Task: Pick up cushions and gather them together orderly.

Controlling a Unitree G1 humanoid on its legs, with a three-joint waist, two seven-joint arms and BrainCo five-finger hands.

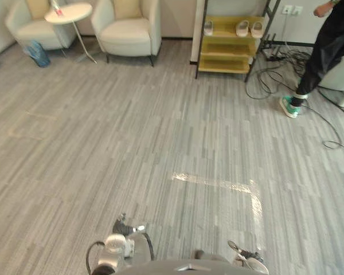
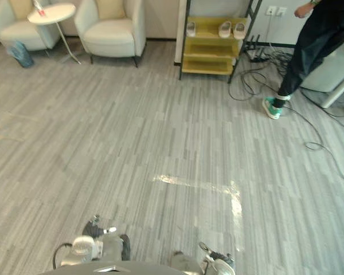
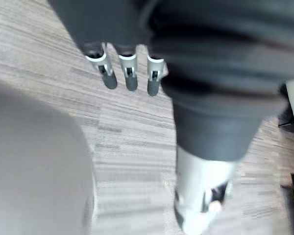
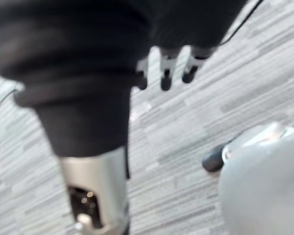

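**At the far wall, two cushions on the armchairs, both hands empty**

Across the grey striped carpet (image 1: 103,143), at the far left, stood two cream armchairs with a round white side table (image 1: 69,11) between them. The left cushion (image 1: 37,7), tan, leaned against the back of the left armchair (image 1: 23,31). The right cushion (image 1: 127,8), of the same colour, leaned against the back of the right armchair (image 1: 129,37). The two cushions were well apart from each other and from the robot.

A blue waste bin stood on the carpet just beside the left armchair. Further right a yellow shelf rack (image 1: 226,48) carried pale slippers (image 1: 242,27) on its top shelf. Near it a person (image 1: 327,46) in black stood among loose cables (image 1: 275,74).

The left hand (image 3: 130,73) hung over bare carpet, fingers straight and holding nothing. The right hand (image 4: 165,73) hung likewise, fingers relaxed and empty.
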